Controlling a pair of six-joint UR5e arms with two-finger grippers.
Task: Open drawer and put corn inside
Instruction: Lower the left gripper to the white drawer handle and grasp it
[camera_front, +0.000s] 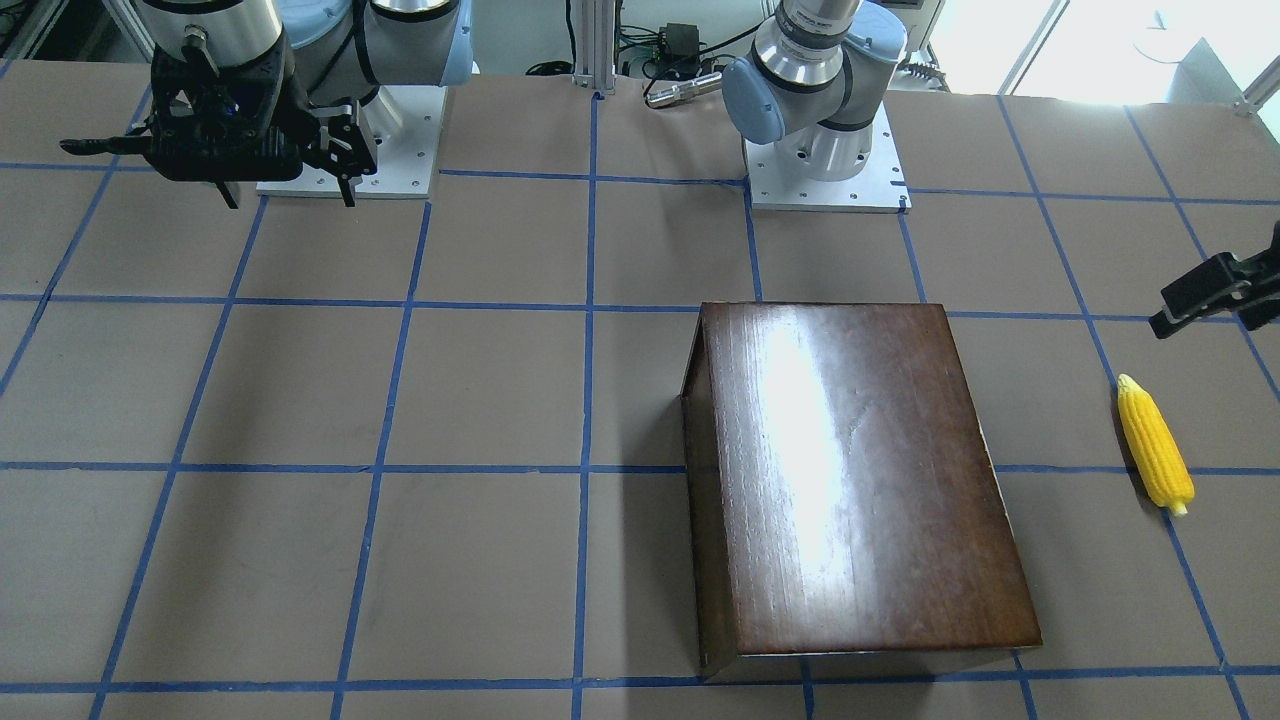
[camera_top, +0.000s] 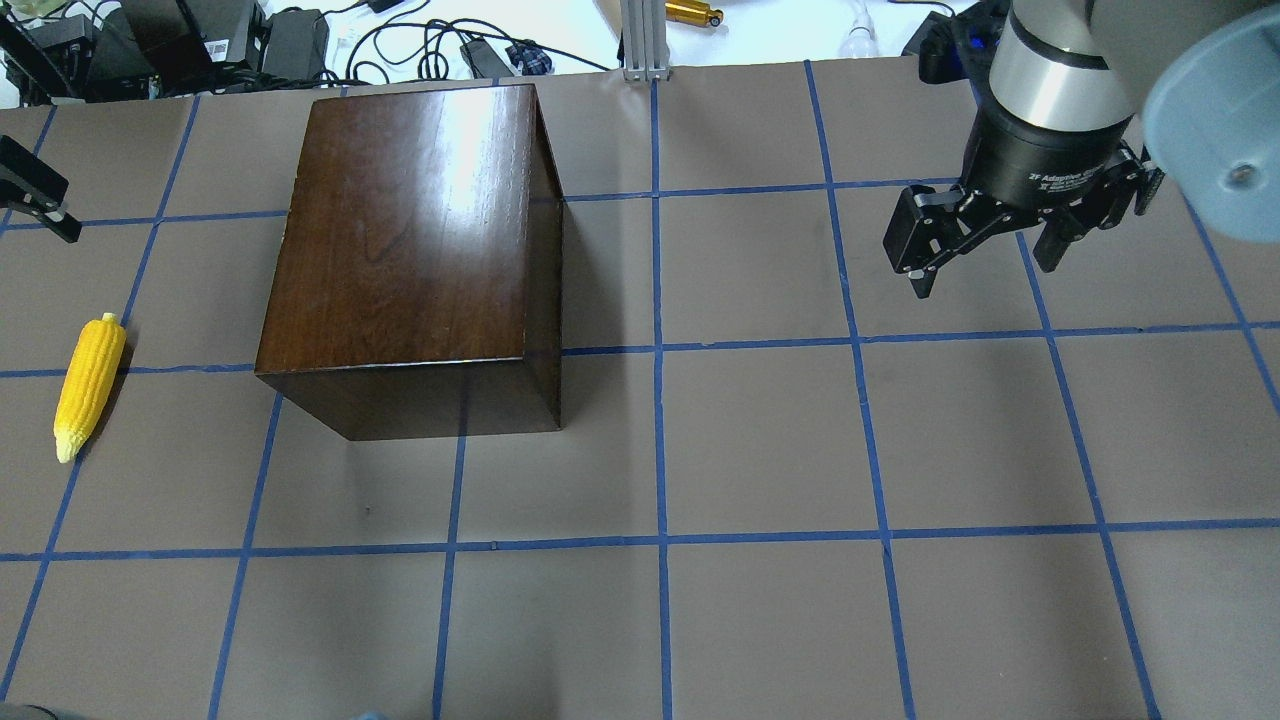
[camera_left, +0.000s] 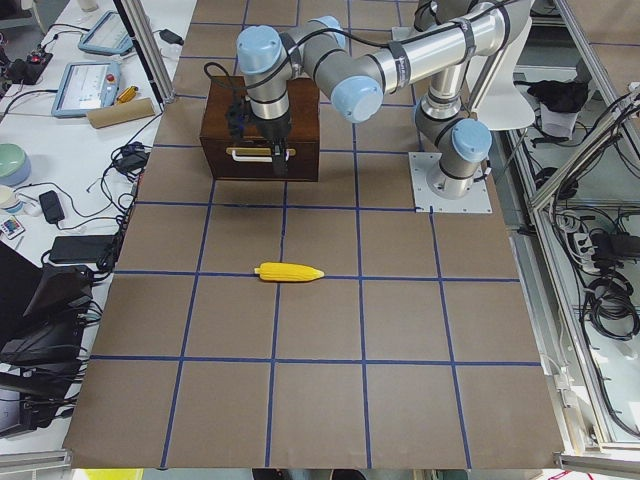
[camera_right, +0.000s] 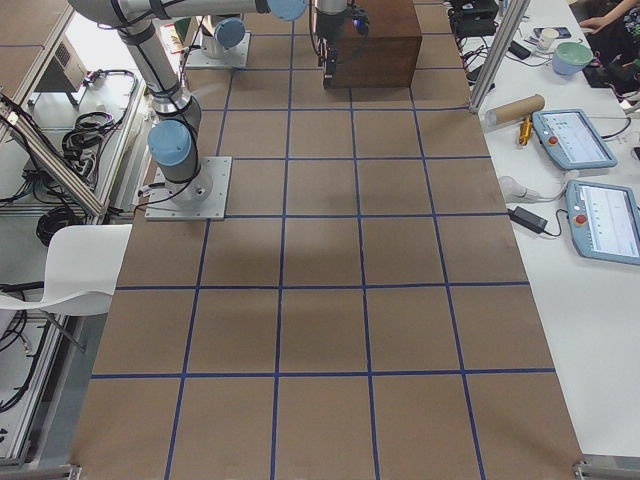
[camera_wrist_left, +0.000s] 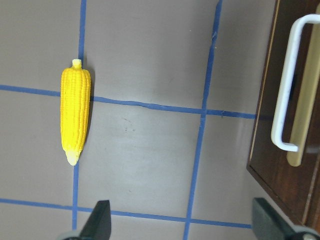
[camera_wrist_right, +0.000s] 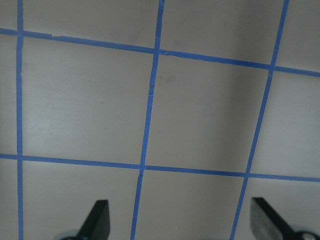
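Note:
The glossy dark-brown box stands left of the table's middle, but right of it in the front view. Its drawer is shut, and its pale metal pull faces the table's left end. The yellow corn lies flat on the table left of the box. My left gripper is open and empty, hovering between the corn and the drawer front. My right gripper is open and empty, high over the right side.
Blue tape grids the brown table cover. The arm bases sit at the robot's edge. Cables and power bricks lie past the far edge. Tablets and a cardboard tube rest on the side bench.

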